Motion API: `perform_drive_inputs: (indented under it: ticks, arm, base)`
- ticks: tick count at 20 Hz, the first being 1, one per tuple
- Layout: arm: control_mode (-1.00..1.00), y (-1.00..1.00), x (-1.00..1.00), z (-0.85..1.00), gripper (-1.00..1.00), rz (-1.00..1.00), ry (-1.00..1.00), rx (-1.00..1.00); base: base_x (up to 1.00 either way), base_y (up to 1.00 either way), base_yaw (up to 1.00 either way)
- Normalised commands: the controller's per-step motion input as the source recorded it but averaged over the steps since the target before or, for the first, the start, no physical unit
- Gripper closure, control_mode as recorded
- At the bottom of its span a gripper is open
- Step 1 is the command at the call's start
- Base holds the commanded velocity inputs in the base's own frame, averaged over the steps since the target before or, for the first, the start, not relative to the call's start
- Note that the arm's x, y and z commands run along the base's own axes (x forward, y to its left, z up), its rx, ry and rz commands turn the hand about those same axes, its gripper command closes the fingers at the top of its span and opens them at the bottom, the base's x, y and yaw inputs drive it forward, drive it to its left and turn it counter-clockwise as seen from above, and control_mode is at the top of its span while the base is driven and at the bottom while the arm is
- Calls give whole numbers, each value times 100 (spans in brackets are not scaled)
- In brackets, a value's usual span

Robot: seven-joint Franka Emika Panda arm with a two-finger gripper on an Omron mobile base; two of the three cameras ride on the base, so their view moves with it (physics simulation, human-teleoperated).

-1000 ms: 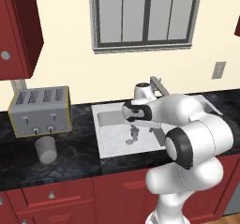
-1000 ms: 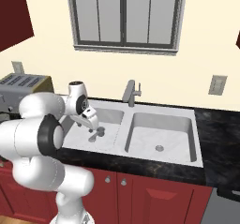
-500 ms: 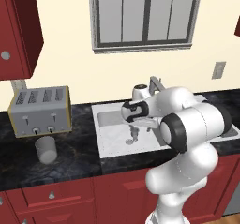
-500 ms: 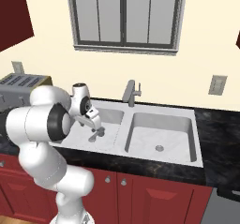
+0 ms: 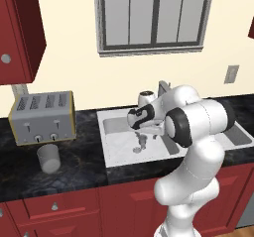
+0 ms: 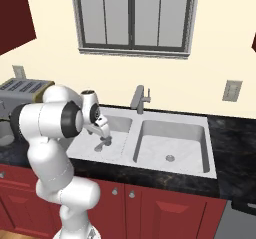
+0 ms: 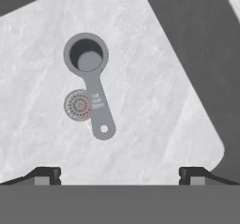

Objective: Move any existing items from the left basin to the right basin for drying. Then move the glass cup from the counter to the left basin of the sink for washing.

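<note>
A small grey metal scoop (image 7: 96, 110), the existing item, lies flat on the floor of the left basin (image 7: 154, 115). Its round bowl points away from me and its handle crosses the drain (image 7: 75, 105). My gripper (image 7: 119, 174) hangs open just above it, one fingertip on each side, touching nothing. From the base views the gripper (image 5: 141, 140) (image 6: 105, 141) points down into the left basin (image 5: 116, 142) (image 6: 112, 128). The right basin (image 6: 172, 138) holds just its drain. The glass cup (image 5: 49, 157) stands upright on the black counter (image 5: 79, 156), in front of the toaster.
A silver toaster (image 5: 43, 117) sits on the counter left of the sink. The grey faucet (image 6: 140, 99) rises behind the divider between the basins. Red cabinets hang at the upper left, and a window fills the wall behind the sink.
The arm's elbow has swung up and over toward the sink. The hand stays above the left basin, slightly lower, with its jaws still open.
</note>
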Motion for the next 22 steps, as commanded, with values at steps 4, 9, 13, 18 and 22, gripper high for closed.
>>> perform_drive_inputs:
  ticks: [4,9,13,18,22]
  arm:
    - [-100,0,31,-21,-100,0,0,0]
    - [-100,0,27,-28,-100,0,0,0]
    - [-100,0,27,-33,-100,0,0,0]
    - [-100,0,19,-28,-100,0,0,0]
    - [-100,0,1,-19,-100,0,0,0]
  base:
    - [0,0,0]
    - [0,0,0]
    - [0,0,0]
    - [0,0,0]
    - [0,0,0]
